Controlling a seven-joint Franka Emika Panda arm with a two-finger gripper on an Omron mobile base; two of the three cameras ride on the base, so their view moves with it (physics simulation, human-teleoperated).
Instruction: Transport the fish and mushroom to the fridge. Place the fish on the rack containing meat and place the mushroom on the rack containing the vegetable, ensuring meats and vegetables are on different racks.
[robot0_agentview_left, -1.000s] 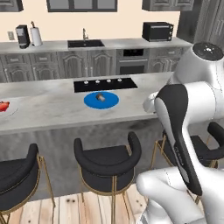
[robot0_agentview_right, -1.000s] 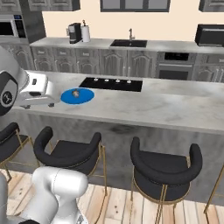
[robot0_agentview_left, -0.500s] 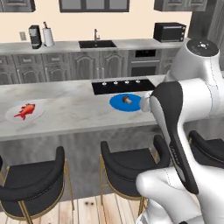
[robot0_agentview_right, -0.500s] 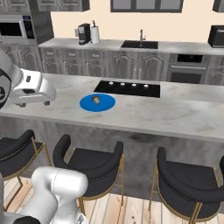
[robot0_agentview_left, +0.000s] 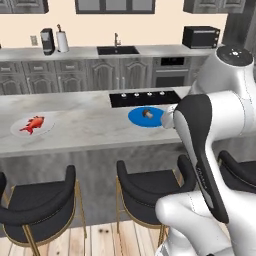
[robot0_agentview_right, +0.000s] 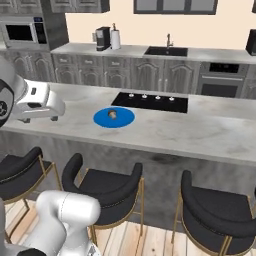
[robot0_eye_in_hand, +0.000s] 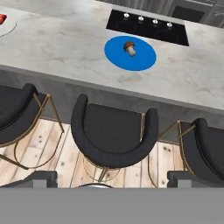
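Observation:
The mushroom (robot0_agentview_left: 148, 113) (robot0_agentview_right: 114, 114) (robot0_eye_in_hand: 130, 48), brown-capped with a pale stem, lies on a round blue plate (robot0_agentview_left: 137, 118) (robot0_agentview_right: 102, 120) (robot0_eye_in_hand: 144, 61) on the island counter by the cooktop. The red fish (robot0_agentview_left: 31, 124) rests on a white plate (robot0_agentview_left: 17, 131) far to the left on the same counter; a red sliver of the fish (robot0_eye_in_hand: 1, 18) touches the hand view's top left edge. My gripper (robot0_eye_in_hand: 112, 178) hangs over the stools in front of the counter, short of the mushroom, open and empty. The fridge, its racks, the meat and the vegetable are out of view.
Black bar stools (robot0_eye_in_hand: 113, 131) (robot0_agentview_left: 150, 187) line the island's near side. A black cooktop (robot0_agentview_left: 145, 98) (robot0_eye_in_hand: 148, 26) is set behind the blue plate. The back counter carries a sink (robot0_agentview_left: 117, 50), coffee maker (robot0_agentview_left: 47, 41) and microwave (robot0_agentview_left: 201, 36).
The whole scene has slid rightward in both base views, so the base has driven left along the island. The fish plate has come further into the left base view. The plates have not moved.

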